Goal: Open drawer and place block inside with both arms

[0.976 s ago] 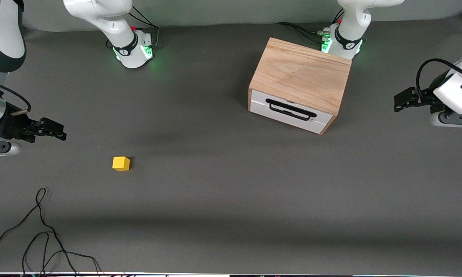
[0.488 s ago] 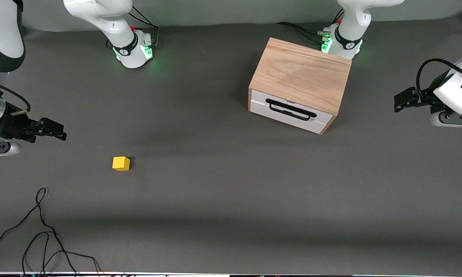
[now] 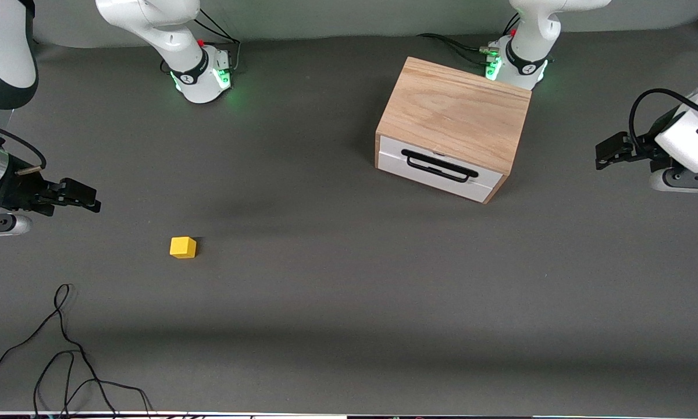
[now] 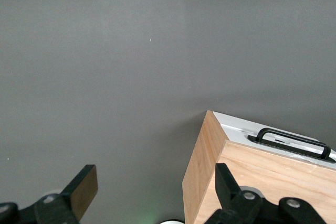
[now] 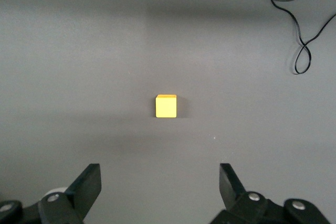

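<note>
Block (image 3: 183, 247) x1, drawer (image 3: 439, 167) x1 shut, arms x2, loose cable (image 3: 64, 349) x1

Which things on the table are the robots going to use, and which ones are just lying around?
For the job:
- yellow block, alone on the table
- drawer, shut, in the wooden box
- right gripper, open, empty, toward its own end of the table
- left gripper, open, empty, beside the box

Just lying about:
- loose black cable, nearer the front camera than the block
</note>
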Controlling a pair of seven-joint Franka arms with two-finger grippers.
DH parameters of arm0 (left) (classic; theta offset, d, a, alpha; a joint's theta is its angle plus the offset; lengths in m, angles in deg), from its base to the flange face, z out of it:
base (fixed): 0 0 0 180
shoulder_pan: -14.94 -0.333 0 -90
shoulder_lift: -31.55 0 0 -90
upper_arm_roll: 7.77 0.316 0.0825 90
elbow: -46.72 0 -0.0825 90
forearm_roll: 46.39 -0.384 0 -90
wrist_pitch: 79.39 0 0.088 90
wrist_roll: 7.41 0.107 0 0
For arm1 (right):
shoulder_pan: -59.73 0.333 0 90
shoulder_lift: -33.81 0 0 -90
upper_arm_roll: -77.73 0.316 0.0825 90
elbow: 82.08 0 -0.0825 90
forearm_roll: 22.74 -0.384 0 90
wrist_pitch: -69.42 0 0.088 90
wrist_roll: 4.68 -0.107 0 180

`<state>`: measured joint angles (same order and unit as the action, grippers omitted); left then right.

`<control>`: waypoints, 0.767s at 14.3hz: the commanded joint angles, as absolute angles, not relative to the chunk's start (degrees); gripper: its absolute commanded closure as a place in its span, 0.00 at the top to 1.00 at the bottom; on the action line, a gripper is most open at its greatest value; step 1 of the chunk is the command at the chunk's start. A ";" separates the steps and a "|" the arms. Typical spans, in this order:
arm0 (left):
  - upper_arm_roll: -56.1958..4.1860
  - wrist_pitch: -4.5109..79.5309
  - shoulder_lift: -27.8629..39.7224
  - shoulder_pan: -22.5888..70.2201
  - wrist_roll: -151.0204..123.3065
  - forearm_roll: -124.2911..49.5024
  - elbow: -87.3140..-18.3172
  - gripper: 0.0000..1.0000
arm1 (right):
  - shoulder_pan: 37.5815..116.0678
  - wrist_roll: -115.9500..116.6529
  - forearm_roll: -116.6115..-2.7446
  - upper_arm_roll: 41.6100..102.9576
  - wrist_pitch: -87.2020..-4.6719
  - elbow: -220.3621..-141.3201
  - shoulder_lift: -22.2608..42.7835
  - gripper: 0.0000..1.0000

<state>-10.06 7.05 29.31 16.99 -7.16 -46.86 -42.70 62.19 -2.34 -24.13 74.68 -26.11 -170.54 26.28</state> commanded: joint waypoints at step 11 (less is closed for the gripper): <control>-12.15 3.93 29.00 19.15 -22.73 -47.35 -42.31 1.00 | 62.71 -3.27 -25.29 74.31 -25.77 -169.27 25.38 1.00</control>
<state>-10.97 5.43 29.19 17.35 -13.67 -46.85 -42.75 62.21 -2.34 -24.25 74.68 -26.11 -170.54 26.11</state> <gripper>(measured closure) 0.000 0.000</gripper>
